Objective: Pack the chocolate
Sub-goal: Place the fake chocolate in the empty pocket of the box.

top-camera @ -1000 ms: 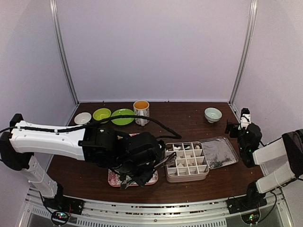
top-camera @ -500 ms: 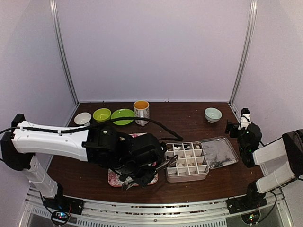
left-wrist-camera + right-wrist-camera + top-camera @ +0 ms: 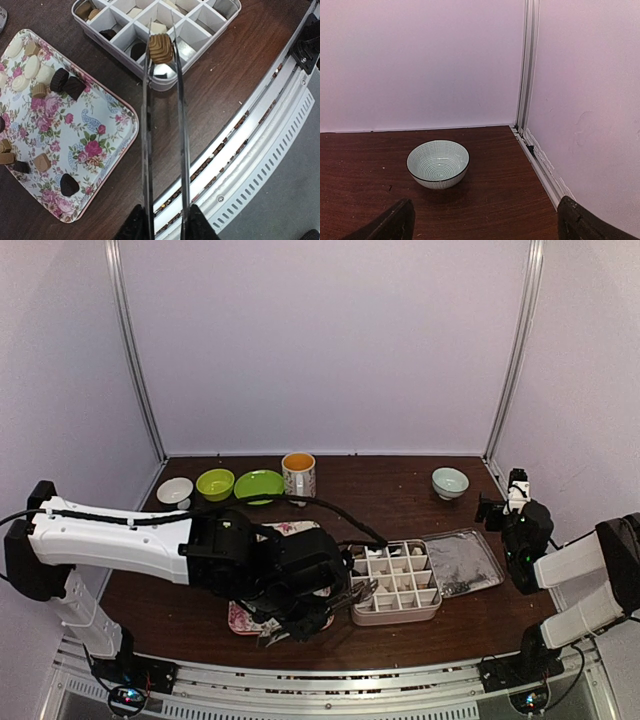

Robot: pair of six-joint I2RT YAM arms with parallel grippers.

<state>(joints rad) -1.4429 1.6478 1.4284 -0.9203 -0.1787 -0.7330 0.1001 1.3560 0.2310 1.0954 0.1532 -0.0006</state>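
Observation:
My left gripper (image 3: 165, 226) is shut on a pair of metal tongs (image 3: 146, 150). A tan ridged chocolate (image 3: 160, 48) sits between the tong tips, over a near-edge cell of the white divided box (image 3: 167, 84). Some other cells hold dark, tan and white chocolates. More chocolates, such as a dark one (image 3: 70, 86), lie on the floral tray (image 3: 110, 117) left of the box. In the top view the left gripper (image 3: 300, 615) hangs over the tray's right end, beside the box (image 3: 395, 580). My right gripper (image 3: 485, 225) is open and holds nothing, far right (image 3: 505, 502).
A foil-lined lid (image 3: 462, 562) lies right of the box. Along the back stand a white bowl (image 3: 175, 490), green dishes (image 3: 258, 486), a mug (image 3: 298, 477) and a striped bowl (image 3: 438, 163). The metal rail (image 3: 260, 140) runs at the table's near edge.
My left arm has barely moved, keeping the tong tips over the box's near left cells. The right arm has not moved.

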